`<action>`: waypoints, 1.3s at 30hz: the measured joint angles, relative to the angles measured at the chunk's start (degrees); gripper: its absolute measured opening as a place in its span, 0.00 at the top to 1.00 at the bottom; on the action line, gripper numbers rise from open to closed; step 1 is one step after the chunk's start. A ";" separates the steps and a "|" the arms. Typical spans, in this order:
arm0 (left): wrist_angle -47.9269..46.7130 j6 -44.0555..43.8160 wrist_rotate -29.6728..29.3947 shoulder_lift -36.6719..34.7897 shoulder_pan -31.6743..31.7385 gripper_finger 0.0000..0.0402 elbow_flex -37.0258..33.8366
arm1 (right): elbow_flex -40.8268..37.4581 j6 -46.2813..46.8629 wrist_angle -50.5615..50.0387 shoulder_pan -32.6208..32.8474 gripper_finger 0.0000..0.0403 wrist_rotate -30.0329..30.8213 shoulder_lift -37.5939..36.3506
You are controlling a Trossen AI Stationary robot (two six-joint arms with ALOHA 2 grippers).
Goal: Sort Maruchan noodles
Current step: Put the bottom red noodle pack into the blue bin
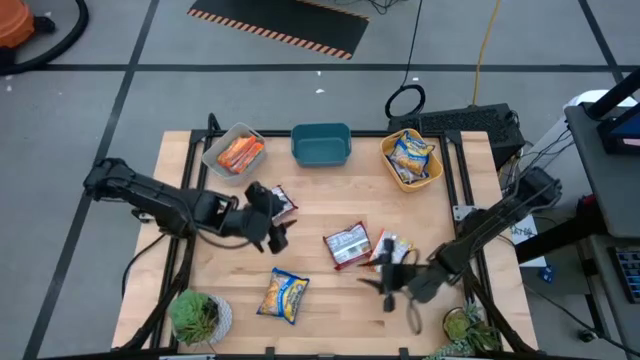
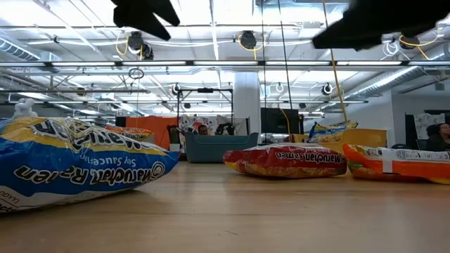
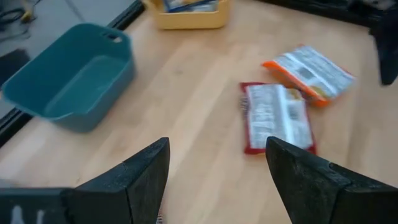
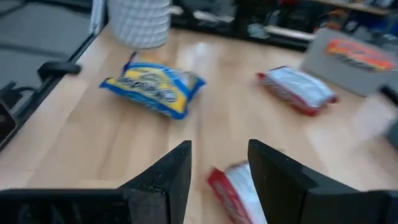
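Orange packets [image 1: 240, 154] and yellow packets [image 1: 411, 158] sit binned, the teal tub [image 1: 321, 144] is bare, four packets lie on the counter [image 1: 320, 290], and both tools hover empty, jaws apart.

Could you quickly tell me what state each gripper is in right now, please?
Left gripper: open, holding nothing, above the table.
Right gripper: open, holding nothing, above the table.

The red packet [image 4: 239, 193] is partly hidden behind the right end effector [image 4: 217, 180]; the blue-and-yellow packet [image 2: 63, 165] is cut off at the picture's edge.
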 joint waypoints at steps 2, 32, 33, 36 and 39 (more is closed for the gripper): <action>1.04 1.49 -0.02 0.15 -1.38 0.33 -0.02 | 6.02 -0.13 -4.88 -1.05 0.63 -2.36 4.39; 7.93 -2.80 -0.02 1.72 -19.13 0.33 -0.02 | 31.45 -12.71 -31.73 -5.99 0.54 -3.07 31.64; 7.93 -2.80 -0.02 2.05 -19.33 0.33 -0.06 | 31.45 -13.43 -31.71 -6.67 0.53 -3.80 31.64; 8.91 -2.96 -0.12 3.13 -19.38 0.33 -0.04 | 31.45 -15.59 -31.70 -8.68 0.51 -6.24 31.64; 8.58 -3.04 0.00 4.56 -19.42 0.33 -0.04 | 31.45 -18.36 -32.06 -10.02 0.51 -9.69 31.64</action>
